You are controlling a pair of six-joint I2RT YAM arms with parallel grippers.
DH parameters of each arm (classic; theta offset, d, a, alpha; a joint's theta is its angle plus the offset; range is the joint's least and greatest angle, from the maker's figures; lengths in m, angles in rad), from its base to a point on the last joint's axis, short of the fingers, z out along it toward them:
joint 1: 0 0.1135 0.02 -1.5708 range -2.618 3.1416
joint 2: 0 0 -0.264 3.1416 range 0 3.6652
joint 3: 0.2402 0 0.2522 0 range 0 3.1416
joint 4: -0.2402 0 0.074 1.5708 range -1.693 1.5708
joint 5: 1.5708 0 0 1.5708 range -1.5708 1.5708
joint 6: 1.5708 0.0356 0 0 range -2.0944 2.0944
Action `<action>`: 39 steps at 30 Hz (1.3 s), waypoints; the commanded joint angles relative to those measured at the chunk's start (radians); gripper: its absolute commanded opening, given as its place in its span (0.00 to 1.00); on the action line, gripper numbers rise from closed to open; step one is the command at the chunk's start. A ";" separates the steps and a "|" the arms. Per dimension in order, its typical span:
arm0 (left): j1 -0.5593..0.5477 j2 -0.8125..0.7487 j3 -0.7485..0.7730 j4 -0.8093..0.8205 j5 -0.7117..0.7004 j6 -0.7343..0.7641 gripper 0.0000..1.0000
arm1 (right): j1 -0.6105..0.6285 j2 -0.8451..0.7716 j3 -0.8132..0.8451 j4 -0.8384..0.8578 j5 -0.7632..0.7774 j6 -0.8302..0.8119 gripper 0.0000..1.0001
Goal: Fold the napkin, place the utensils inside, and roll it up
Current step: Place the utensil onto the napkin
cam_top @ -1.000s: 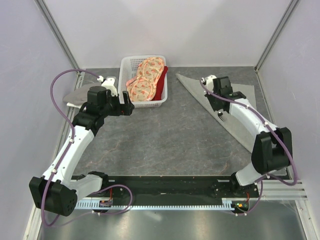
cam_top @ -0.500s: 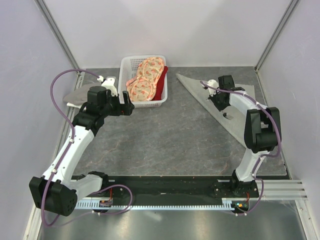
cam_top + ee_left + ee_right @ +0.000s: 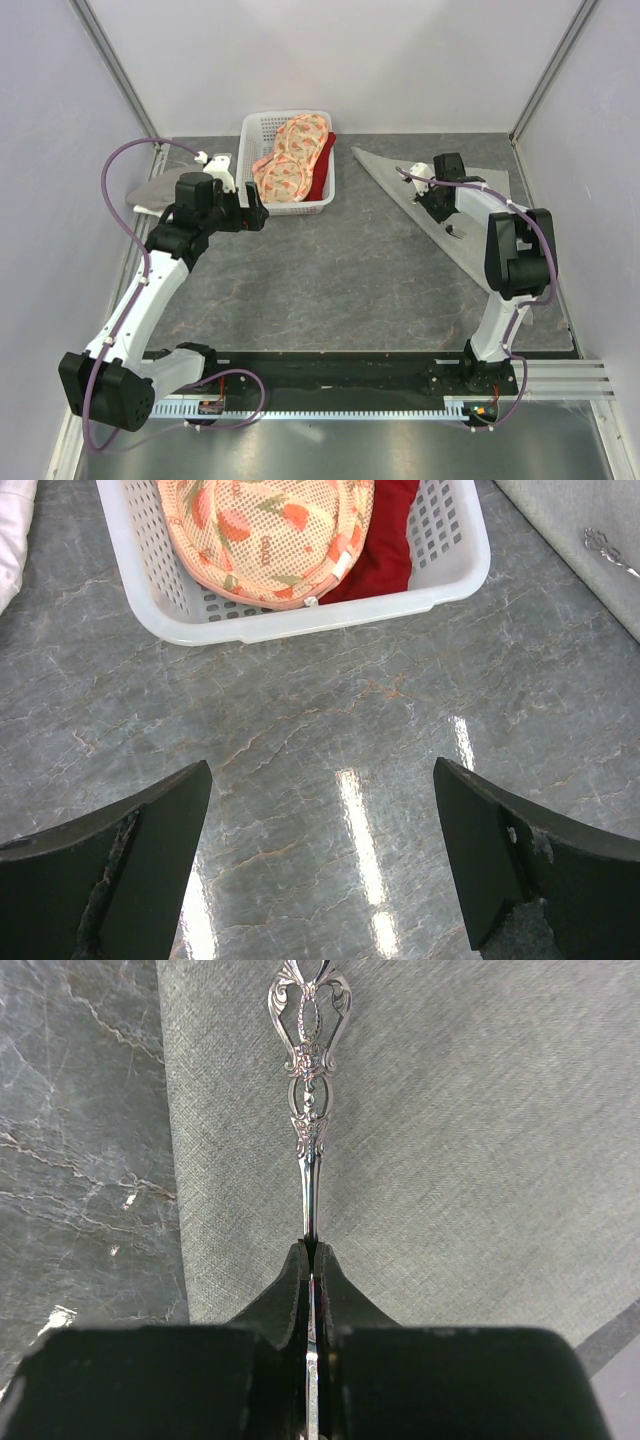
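Pale walls are closing in a grey marbled tabletop (image 3: pixel 330 270) on three sides, and both arms are reaching out from the near edge. On the far right, the large plain grey-green napkin (image 3: pixel 385 165) is lying flat in a long triangle, one point aiming at the basket. The right pincer (image 3: pixel 309 1250) is hovering over this cloth with its black fingers clenched on the thin stem of the slim silver metal fork (image 3: pixel 309 1110). In the right wrist view the fork's ornate scrolled end is sticking straight out past the fingertips, over the napkin and close to the napkin's left edge. I cannot tell whether the metal is touching the fabric.

Across the tabletop, well apart from all that, the left pincer (image 3: pixel 320 770) is hanging released, its jaws standing wide with only bare stone showing between them. Just beyond it, the white perforated plastic basket (image 3: pixel 300 207) is sitting at the back, holding orange-pink patterned mesh cloths (image 3: pixel 290 160) heaped on a folded red cloth (image 3: pixel 322 170). A smaller grey-and-white cloth (image 3: pixel 150 192) is lying by the left wall, partly hidden behind the left arm.
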 commanded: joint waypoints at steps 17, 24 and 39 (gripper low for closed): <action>-0.003 0.006 0.003 0.041 0.003 -0.014 1.00 | -0.002 0.074 0.066 -0.067 0.057 0.019 0.06; -0.003 0.000 0.002 0.041 0.003 -0.015 1.00 | -0.004 0.065 0.091 -0.086 0.086 0.032 0.25; -0.003 -0.014 0.002 0.045 0.009 -0.017 1.00 | -0.002 -0.079 0.155 -0.089 0.109 0.165 0.43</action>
